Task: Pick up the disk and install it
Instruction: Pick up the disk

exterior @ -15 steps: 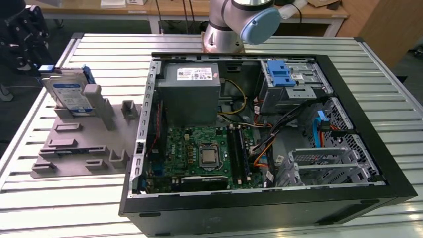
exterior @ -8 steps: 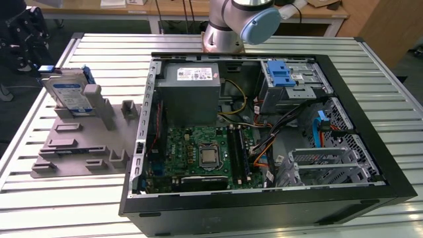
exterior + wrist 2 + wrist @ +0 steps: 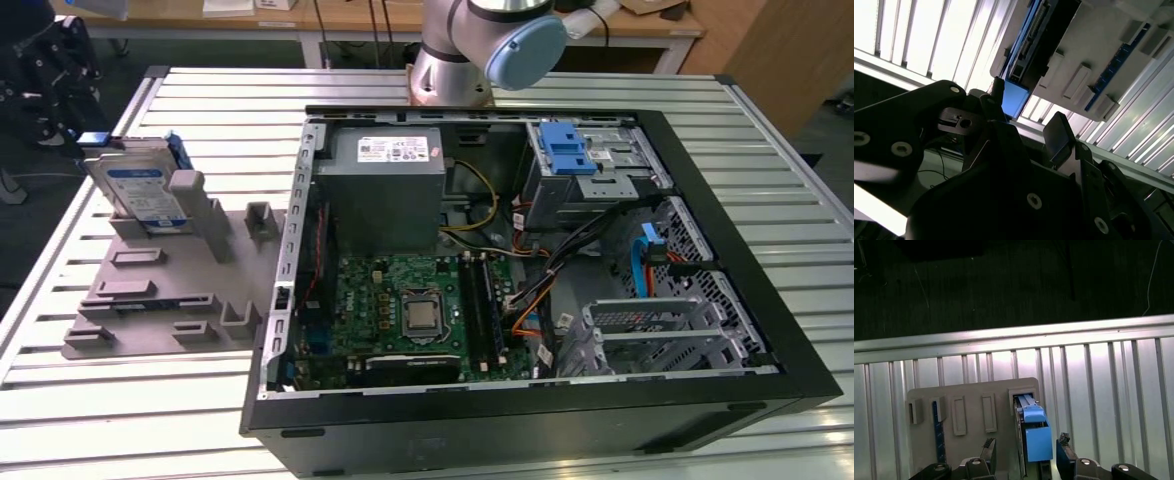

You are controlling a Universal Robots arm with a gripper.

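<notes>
The flat silver hard disk with a blue-and-white label and a blue plastic carrier stands upright on its edge. It sits in a slot at the far end of the grey plastic holder block, as the exterior view sees it. The block lies flat on the slatted aluminium table, on the exterior view's left of the open black computer case. One edge of the block is just beside the case wall, and bare slats show along its other edges.

In the first wrist view the black gripper is over the disk. Its two fingers are partly open, one on each side of the blue carrier top, with a gap on both sides. The second wrist view also shows the fingers apart, with the blue end of the disk between them. How high the fingers are above the disk cannot be told.

Inside the case, a silver metal cage with a blue plastic latch sits near a grey metal box with a white sticker. The grey robot arm rises behind the case.
</notes>
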